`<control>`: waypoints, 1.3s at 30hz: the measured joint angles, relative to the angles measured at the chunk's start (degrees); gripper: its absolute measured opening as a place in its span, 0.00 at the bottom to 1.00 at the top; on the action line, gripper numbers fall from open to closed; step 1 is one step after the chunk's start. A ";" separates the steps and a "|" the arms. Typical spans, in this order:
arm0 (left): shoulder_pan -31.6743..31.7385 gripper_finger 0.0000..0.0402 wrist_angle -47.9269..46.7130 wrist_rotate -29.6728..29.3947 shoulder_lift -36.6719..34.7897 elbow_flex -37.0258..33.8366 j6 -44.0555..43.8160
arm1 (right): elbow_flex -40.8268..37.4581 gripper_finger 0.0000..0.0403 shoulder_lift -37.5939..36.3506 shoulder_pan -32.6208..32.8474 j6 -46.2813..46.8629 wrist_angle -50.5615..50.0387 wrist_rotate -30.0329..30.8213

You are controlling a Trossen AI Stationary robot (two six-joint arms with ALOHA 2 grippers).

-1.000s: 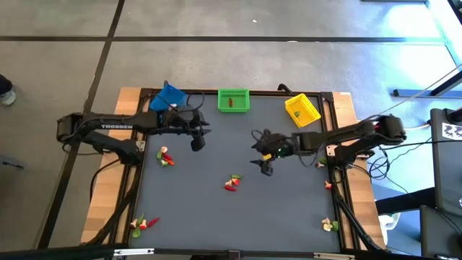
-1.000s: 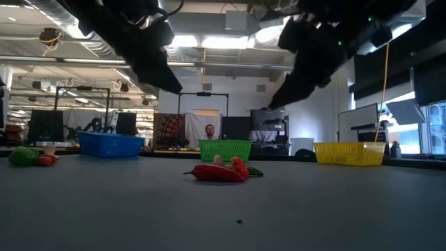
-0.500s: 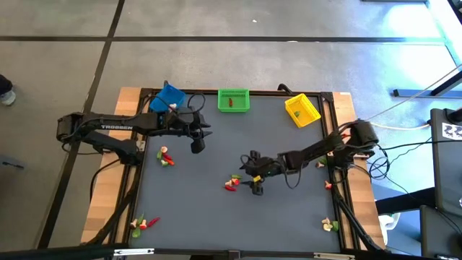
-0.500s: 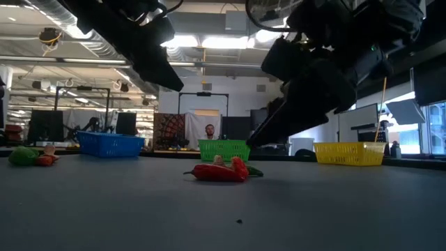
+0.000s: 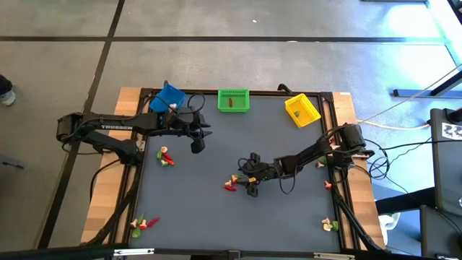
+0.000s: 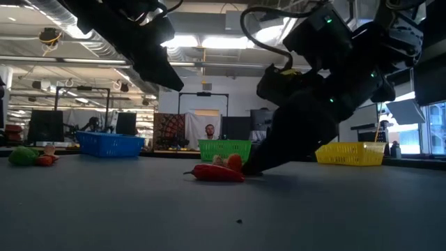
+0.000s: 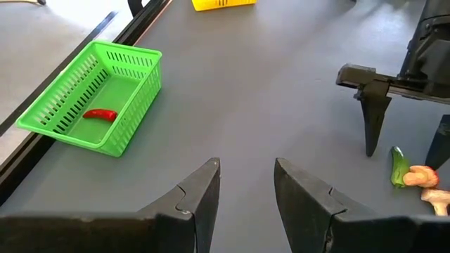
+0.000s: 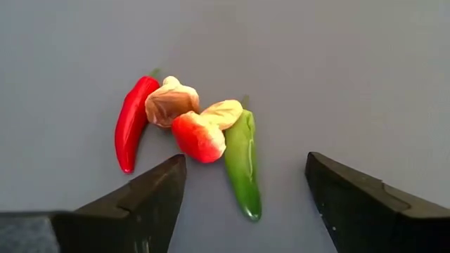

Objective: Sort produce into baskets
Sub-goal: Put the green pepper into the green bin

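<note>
Right tool (image 8: 242, 190) low over centre produce pile (image 8: 193, 133), fingers wide apart, empty. Left tool (image 7: 242, 193) part-open, empty, near blue basket (image 5: 167, 97).

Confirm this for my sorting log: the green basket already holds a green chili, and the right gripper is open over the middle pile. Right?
Not quite. In the left wrist view the green basket holds a red chili, not a green one. The right gripper is indeed open over the middle pile.

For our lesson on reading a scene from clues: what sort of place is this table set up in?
Probably a robotics lab or workshop. Beyond the table the low view shows monitors on desks, ceiling strip lights and a seated person; the high view shows two robot arms mounted at the table.
</note>
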 joint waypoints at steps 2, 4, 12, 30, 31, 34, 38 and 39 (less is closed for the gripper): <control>0.00 0.33 -0.03 0.00 0.00 0.00 -0.01 | 0.00 0.71 0.04 0.00 0.00 0.15 0.07; 0.00 0.33 -0.02 0.00 0.00 0.00 -0.03 | 0.00 0.66 0.04 -0.04 -0.04 -0.01 0.11; 0.00 0.33 -0.04 0.00 0.00 0.00 -0.05 | 0.00 0.42 0.02 -0.15 -0.46 -1.53 0.09; 0.00 0.33 0.31 0.00 0.00 0.00 0.02 | -0.07 0.10 -0.16 -0.11 -1.46 -3.54 1.87; 0.00 0.33 0.31 0.00 0.00 0.00 0.02 | -0.07 0.09 -0.29 -0.11 -1.46 -3.60 1.95; 0.00 0.33 0.31 0.00 0.00 0.00 0.02 | -0.13 0.09 -1.20 -0.11 -1.57 -4.12 1.90; 0.00 0.33 0.31 0.00 0.00 0.00 0.04 | -0.35 0.09 -2.95 -0.19 -2.38 -5.54 2.00; 0.00 0.33 0.31 0.01 0.00 0.00 0.04 | -0.39 0.09 -3.58 -0.28 -3.11 -6.25 2.22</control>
